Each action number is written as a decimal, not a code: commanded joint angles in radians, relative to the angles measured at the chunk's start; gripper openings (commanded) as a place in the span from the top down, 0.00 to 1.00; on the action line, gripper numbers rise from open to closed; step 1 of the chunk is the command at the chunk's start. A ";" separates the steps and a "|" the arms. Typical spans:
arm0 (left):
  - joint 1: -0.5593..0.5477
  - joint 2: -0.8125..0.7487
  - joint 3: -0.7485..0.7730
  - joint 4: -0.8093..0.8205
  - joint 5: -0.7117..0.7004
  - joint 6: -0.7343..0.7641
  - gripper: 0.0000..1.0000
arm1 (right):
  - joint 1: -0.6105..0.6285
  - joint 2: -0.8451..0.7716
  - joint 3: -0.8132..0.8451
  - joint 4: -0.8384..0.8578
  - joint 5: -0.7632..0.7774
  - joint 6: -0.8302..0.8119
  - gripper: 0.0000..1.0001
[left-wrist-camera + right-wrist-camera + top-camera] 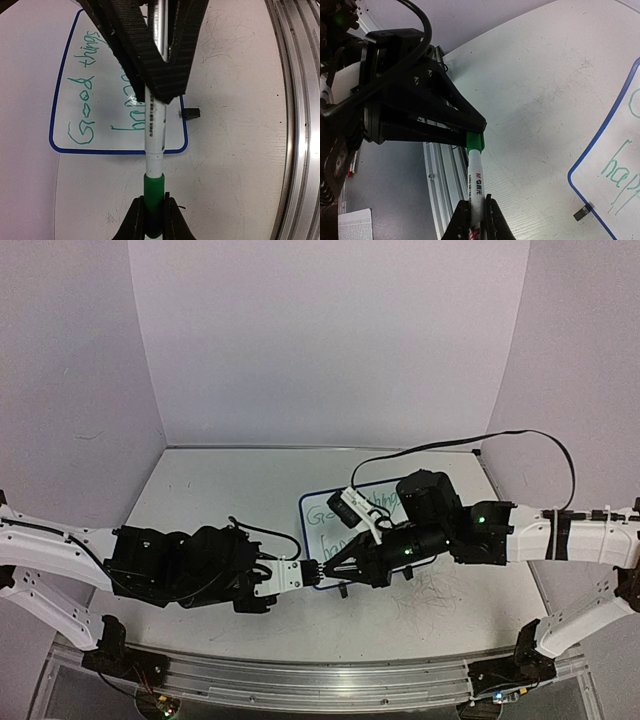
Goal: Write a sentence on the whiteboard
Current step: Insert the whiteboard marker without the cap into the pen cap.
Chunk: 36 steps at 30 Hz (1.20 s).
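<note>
One marker is held between both arms, by the near left corner of the whiteboard. Its long axis runs left to right, in line with both grippers. The left gripper is closed narrowly on the green cap at the left end. The right gripper is closed on the white barrel. The cap sits on the barrel end; whether it is fully seated cannot be told. The next move is judged to be a straight push or pull along that axis.

Count: one marker, one cap, one whiteboard. The sentence stands in two green lines, partly hidden by the right arm.
</note>
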 commanded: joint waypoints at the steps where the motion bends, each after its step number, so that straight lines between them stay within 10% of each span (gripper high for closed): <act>1: -0.016 -0.004 0.029 0.054 0.010 0.004 1.00 | -0.029 0.032 0.066 -0.002 -0.050 -0.027 1.00; 21: -0.109 0.057 0.061 0.234 -0.291 0.086 1.00 | -0.029 0.150 0.159 0.003 -0.289 0.226 1.00; 36: -0.180 0.126 0.060 0.280 -0.358 0.173 1.00 | -0.095 0.135 0.038 0.352 -0.479 0.844 1.00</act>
